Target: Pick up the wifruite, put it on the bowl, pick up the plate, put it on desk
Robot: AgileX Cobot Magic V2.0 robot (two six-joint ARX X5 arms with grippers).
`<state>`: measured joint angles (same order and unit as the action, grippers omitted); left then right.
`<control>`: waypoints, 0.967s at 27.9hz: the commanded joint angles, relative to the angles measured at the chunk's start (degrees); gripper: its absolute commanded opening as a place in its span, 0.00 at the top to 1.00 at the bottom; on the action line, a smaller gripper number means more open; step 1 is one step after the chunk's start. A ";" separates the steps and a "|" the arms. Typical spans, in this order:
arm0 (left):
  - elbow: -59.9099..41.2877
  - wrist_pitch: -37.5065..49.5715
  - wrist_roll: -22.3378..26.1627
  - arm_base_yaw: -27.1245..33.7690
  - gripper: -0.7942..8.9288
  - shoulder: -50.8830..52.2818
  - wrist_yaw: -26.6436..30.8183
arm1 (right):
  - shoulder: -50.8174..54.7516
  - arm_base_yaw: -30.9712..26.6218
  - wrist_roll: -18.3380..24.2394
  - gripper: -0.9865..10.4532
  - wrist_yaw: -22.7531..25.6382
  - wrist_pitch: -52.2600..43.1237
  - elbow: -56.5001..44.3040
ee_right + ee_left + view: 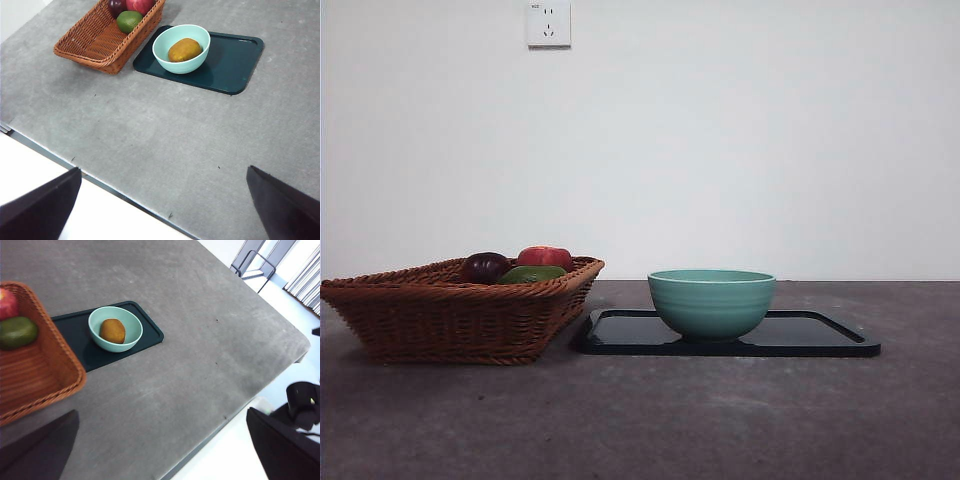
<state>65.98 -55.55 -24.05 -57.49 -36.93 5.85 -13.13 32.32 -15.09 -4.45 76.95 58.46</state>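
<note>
Orange-brown wifruite (184,49) inside mint-green ceramic bowl (181,61), on dark rectangular tray (235,65). Brown wicker basket (460,310) just left of tray, on grey desk (720,420).

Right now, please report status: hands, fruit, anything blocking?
Both hands open, high above desk, holding nothing. Wifruite in bowl, bowl on dark tray. Basket beside tray; nothing blocking.

Bare lab: desk (720,420), blank wall (720,140).

Open tabletop (165,135) is lying below both pincers, with only the basket (107,42) crowding the bowl (181,48) beyond.
</note>
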 commanded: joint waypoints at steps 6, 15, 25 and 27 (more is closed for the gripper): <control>5.05 1.97 -1.07 -0.42 0.31 -16.90 -0.33 | -0.17 0.50 0.96 0.41 -1.46 -7.98 0.48; 16.57 0.94 2.67 0.92 0.31 -34.91 -0.42 | -0.20 0.50 1.62 0.41 -1.38 -10.38 0.48; 30.47 -1.73 6.67 5.62 0.31 -54.69 -7.82 | -0.20 0.50 1.62 0.41 -1.31 -10.60 0.48; 33.24 -2.97 7.87 6.60 0.31 -58.47 -7.82 | -0.20 0.50 1.62 0.41 -1.31 -10.64 0.48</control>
<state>97.34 -58.57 -18.13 -50.70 -93.54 -1.80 -13.17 32.36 -13.78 -5.82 66.85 58.28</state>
